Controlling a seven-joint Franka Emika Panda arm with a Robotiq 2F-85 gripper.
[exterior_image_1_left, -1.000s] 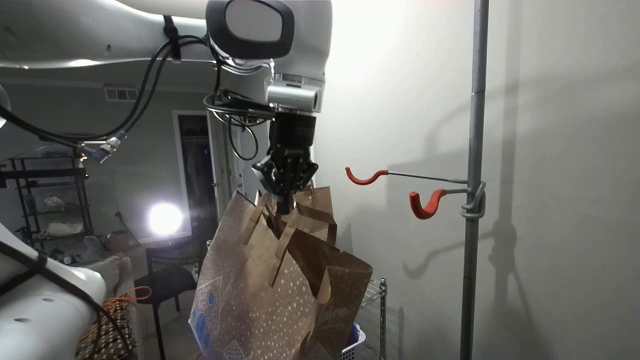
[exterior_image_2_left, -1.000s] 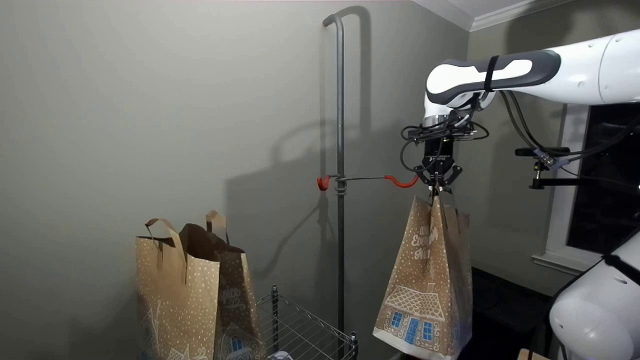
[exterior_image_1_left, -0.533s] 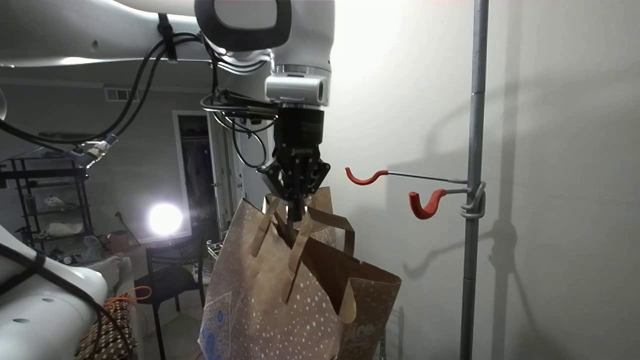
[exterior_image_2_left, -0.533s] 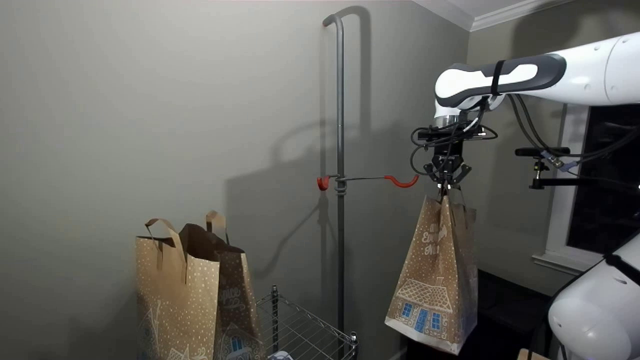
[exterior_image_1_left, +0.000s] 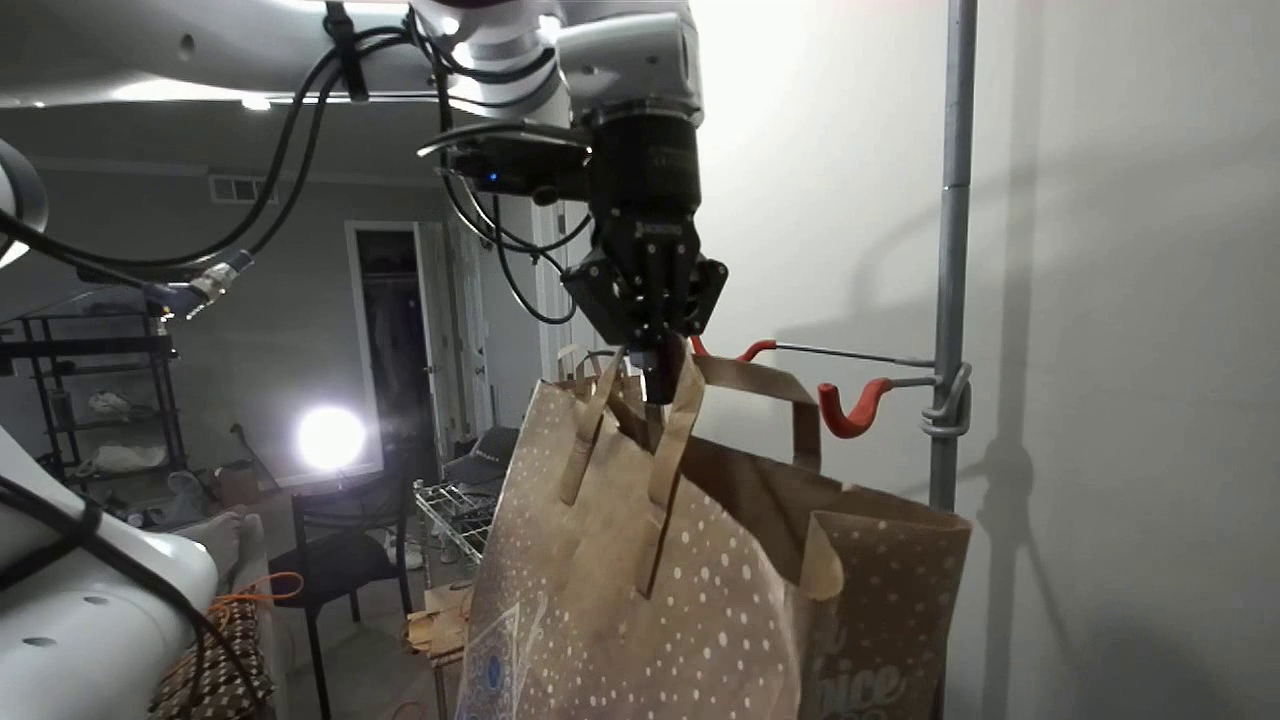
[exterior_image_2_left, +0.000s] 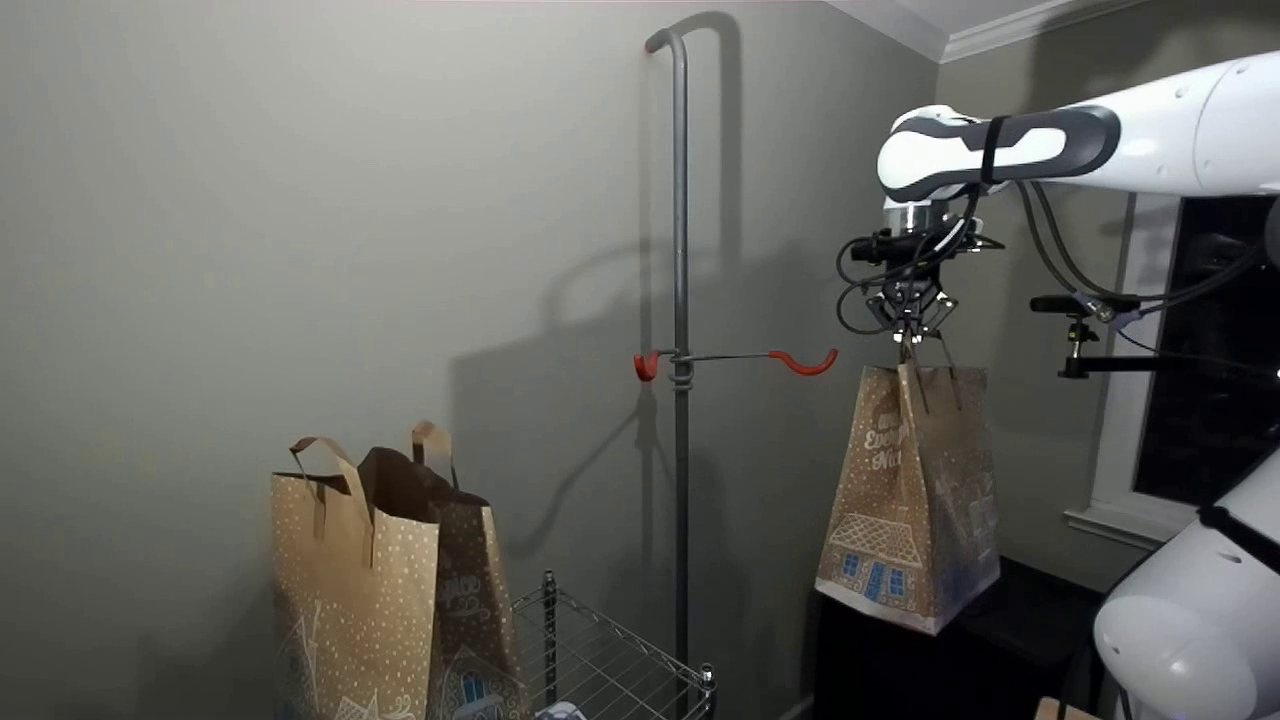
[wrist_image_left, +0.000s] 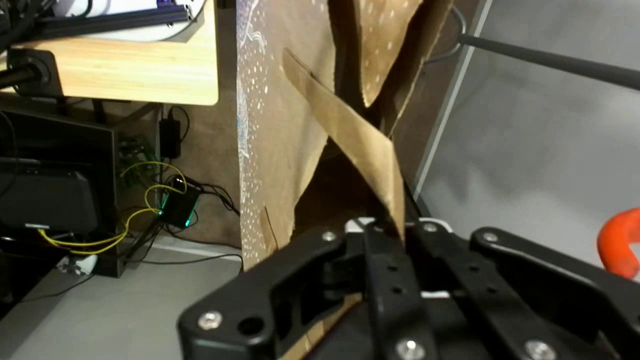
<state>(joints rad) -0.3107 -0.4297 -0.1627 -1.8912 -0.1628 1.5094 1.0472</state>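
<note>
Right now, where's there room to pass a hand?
Open in an exterior view: above the wire rack, between the standing bag and pole; also between pole and held bag, under a red hook. Crowded: at the gripper, closed on a handle. Depth is hard to judge.

In an exterior view, the held bag (exterior_image_1_left: 720, 600) is being cut off below at 6 o'clock. A red hook (exterior_image_1_left: 760, 347) is being partly hidden by a paper handle (exterior_image_1_left: 765, 382); the pole (exterior_image_1_left: 957, 250) is being cropped near 1 o'clock, its lower stretch mostly being blocked by the bag. In an exterior view, the unheld bag (exterior_image_2_left: 365, 600) is being clipped at 7 o'clock, the wire rack (exterior_image_2_left: 630, 638) at 6, a whitish item (exterior_image_2_left: 562, 711) on it being cropped past naming; the arm (exterior_image_2_left: 1160, 135) is being cut off at 2. In the wrist view, the pinched end of a handle (wrist_image_left: 364, 142) is being hidden inside the gripper (wrist_image_left: 397, 227), itself being cropped at 6.
</note>
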